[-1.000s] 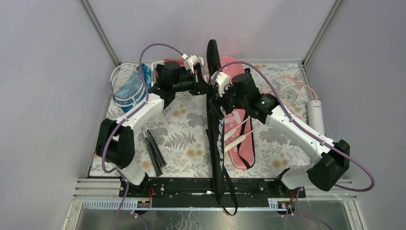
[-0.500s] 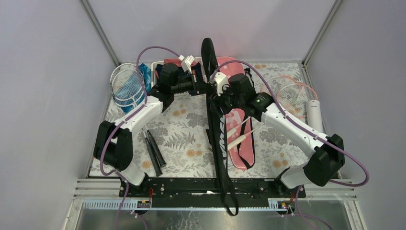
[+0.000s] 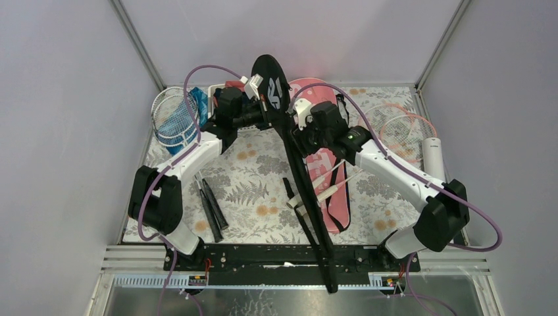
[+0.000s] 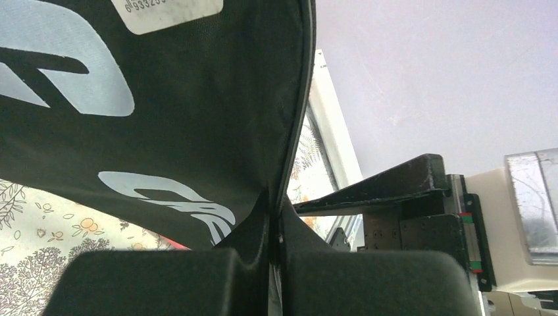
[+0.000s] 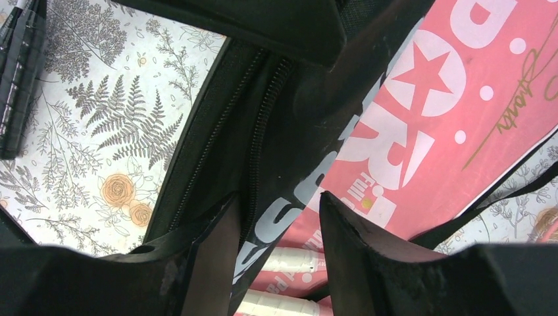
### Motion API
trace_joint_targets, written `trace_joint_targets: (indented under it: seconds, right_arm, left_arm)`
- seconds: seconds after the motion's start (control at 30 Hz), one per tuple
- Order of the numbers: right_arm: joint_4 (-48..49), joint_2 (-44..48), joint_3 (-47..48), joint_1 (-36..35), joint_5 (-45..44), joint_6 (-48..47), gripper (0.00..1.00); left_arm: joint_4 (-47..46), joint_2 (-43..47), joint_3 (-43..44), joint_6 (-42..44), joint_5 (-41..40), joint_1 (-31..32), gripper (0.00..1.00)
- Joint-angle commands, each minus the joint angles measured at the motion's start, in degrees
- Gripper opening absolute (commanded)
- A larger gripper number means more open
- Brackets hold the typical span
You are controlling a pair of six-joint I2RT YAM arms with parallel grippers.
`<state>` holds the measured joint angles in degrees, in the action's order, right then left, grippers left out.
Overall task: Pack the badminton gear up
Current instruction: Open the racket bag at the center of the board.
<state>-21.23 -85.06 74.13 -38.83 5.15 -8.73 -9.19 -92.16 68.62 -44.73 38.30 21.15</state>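
Black bag (image 3: pixel 271 89) is clamped tight by the left gripper (image 4: pixel 275 257), held up on edge beside the pink bag (image 3: pixel 332 197); the right gripper (image 5: pixel 273 217) is spread astride it. Thin pinch, so it could get dropped.

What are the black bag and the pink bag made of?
The black racket bag looks like thin matte woven fabric: it creases where pinched and has a zip. The pink racket bag seems smoother printed cloth, probably synthetic.
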Motion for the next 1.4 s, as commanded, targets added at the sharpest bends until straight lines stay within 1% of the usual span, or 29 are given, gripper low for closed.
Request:
trace_joint_targets:
  seconds: [0.0, 0.13, 0.3, 0.4, 0.43, 0.47, 0.53, 0.57, 0.6, 0.7, 0.73, 0.77, 0.83, 0.93, 1.2, 1.37]
  right_arm:
    - [-1.4, -2.0, 2.5, 0.5, 1.7, -0.4, 0.54]
    - [-0.8, -2.5, 1.9, 0.5, 6.9, 0.5, 0.54]
    - [-0.7, -4.1, 1.9, 0.4, 8.0, 1.8, 0.53]
    - [-0.9, -5.5, 2.5, 0.5, 9.2, 2.6, 0.5]
    - [-1.2, -6.0, 3.0, 0.5, 9.3, 2.5, 0.46]
    - [-1.6, -6.5, 3.7, 0.5, 9.0, 2.2, 0.39]
    - [-2.6, -7.3, 4.8, 0.6, 6.3, 1.4, 0.15]
    - [-3.2, -7.5, 5.8, 0.9, 4.3, 0.9, 0.03]
    - [-3.3, -7.5, 6.4, 1.2, 2.2, 0.6, 0.0]
    - [-2.1, -5.9, 6.7, 2.2, -2.9, -0.3, 0.0]
    - [-1.2, -5.2, 6.5, 2.2, -4.0, -0.6, 0.0]
    - [-0.4, -4.2, 6.3, 2.2, -4.6, -0.6, 0.0]
    - [0.4, -3.3, 6.2, 2.3, -4.8, -0.3, 0.0]
    - [0.2, -2.9, 6.3, 2.3, -3.9, 0.0, 0.0]
    - [1.0, -2.7, 3.5, 2.2, -2.4, 2.0, 0.0]
    - [1.8, -2.2, 1.9, 2.3, -1.6, 2.7, 0.0]
  left_arm:
    - [-3.2, 1.9, -0.3, -1.3, 0.2, -0.6, 0.0]
    - [-3.1, 2.4, -0.9, -1.3, -1.0, -1.0, 0.0]
    - [-3.0, 2.9, -1.7, -3.1, -2.4, -1.6, 0.0]
    - [-3.2, 3.0, -2.4, -3.8, -3.1, -1.7, 0.0]
    - [-3.5, 3.0, -2.7, -3.9, -3.1, -1.7, 0.0]
    - [-4.0, 2.9, -2.7, -3.7, -2.7, -1.8, 0.0]
    - [-4.5, 2.7, -3.1, -2.1, -2.4, -2.0, 0.0]
    - [-5.1, 2.8, -3.3, -0.8, -2.0, -2.2, 0.05]
    - [-5.5, 2.9, -3.6, 1.0, -1.9, -2.3, 0.13]
    - [-5.4, 2.7, -3.9, 7.9, -0.6, -2.3, 0.36]
    - [-4.2, 2.3, -3.5, 9.8, -0.2, -2.3, 0.46]
    - [-3.4, 1.7, -3.3, 11.1, -0.1, -2.3, 0.52]
    - [-2.1, 0.9, -3.0, 13.3, -0.4, -2.4, 0.58]
    - [-2.2, -0.4, -2.9, 14.5, -0.9, -2.3, 0.63]
    - [-2.6, -3.1, -0.7, 11.7, 1.5, -0.1, 0.7]
    - [-7.2, -2.5, -2.9, 7.5, 3.2, 0.4, 0.72]
